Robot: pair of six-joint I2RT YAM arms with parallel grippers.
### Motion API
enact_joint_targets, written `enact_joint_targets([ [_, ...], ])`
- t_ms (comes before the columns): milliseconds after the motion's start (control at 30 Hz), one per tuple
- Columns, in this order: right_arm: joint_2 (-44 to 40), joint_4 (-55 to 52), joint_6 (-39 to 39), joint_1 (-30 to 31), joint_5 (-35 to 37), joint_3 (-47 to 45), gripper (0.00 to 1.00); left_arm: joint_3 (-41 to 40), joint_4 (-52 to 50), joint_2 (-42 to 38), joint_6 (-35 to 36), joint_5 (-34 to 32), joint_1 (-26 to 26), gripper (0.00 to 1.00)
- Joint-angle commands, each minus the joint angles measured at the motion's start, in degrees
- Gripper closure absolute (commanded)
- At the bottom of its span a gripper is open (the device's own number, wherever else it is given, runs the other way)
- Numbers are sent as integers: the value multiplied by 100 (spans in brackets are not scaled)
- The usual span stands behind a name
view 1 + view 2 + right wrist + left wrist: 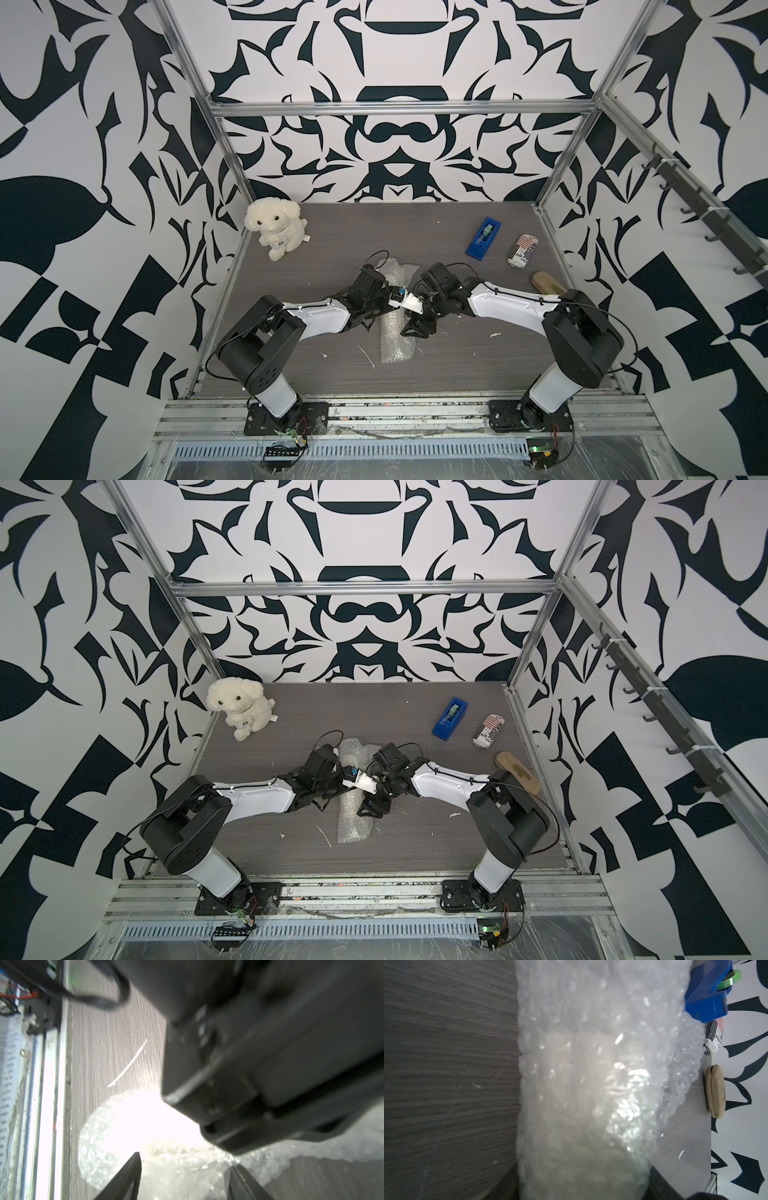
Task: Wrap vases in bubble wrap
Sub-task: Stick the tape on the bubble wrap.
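Bubble wrap (395, 336) was rolled into a long lumpy tube in the middle of the table (478, 353), running from the far side toward the arms' bases. The vase (571, 1095) was inside it. From where I stood it was only a cream blur through the plastic, with no ribs or rim to make out.

Both arms met over the middle of the tube. The right gripper (186, 1159) had its fingers spread apart with the wrap sitting between the tips, not pinching anything as far as I could see. The left gripper (368, 318) was tucked under its own wrist right against the roll, and honestly I couldn't tell whether it was spread or clamped.

My read: the rolling looked basically done, and the job in hand was stopping the tube from springing open. I'd want one gripper pressing the loose edge flat against the roll while the other goes for the blue tape dispenser (483, 239) at the far right. Go gently, since that stuff is slick, springy and crinkly. A hard cylinder inside will also roll the second you nudge it sideways. The ends looked floppy and open, so tucking them would help.

Also around were a fluffy white plush dog (274, 226) and a striped can (521, 249) on its side, both well apart from the roll.
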Motion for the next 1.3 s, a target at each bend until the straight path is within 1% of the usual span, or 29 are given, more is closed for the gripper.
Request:
enact_joint_targets([
  [0,-432,775,197,4,-118,-42,33,85,303,-88,31,164,-85,78],
  [133,-632,913,299,3,-104,-134,30,83,315,-76,30,167,-93,78],
  [333,-864,881,335,3,248,-262,23,73,306,-68,27,147,-94,78],
  [367,-902,875,358,3,295,-288,18,65,305,-66,31,148,-93,78],
  [400,-936,860,378,3,320,-298,9,61,303,-67,37,146,-94,78],
  [433,-957,849,378,3,320,-315,6,59,299,-66,38,146,-93,78],
  [500,-978,839,392,3,328,-339,6,48,315,-88,46,136,-95,78],
  [667,-1076,620,466,3,189,-332,15,67,279,-68,88,99,-93,78],
  [800,-1530,231,346,3,272,-505,28,69,253,-92,167,75,-93,78],
  [833,-1656,132,320,-6,223,-557,29,74,237,-90,215,87,-93,79],
  [933,-1877,-502,143,-60,113,-450,43,118,190,-106,401,135,-93,79],
  [1000,-1894,-894,16,-291,-153,-313,61,162,125,-117,484,103,-86,79],
  [1067,-1849,-1062,-11,-703,-776,-274,65,189,95,-133,572,123,-87,79],
  [1100,-1797,-1068,-38,-911,-1132,-277,68,188,114,-134,588,140,-85,79],
  [1167,-1647,-1189,-280,-1201,-1705,-216,69,203,156,-119,621,235,-85,79],
  [1267,-1275,-1824,-1221,-1228,-1715,73,69,241,154,-92,657,370,-85,79],
])
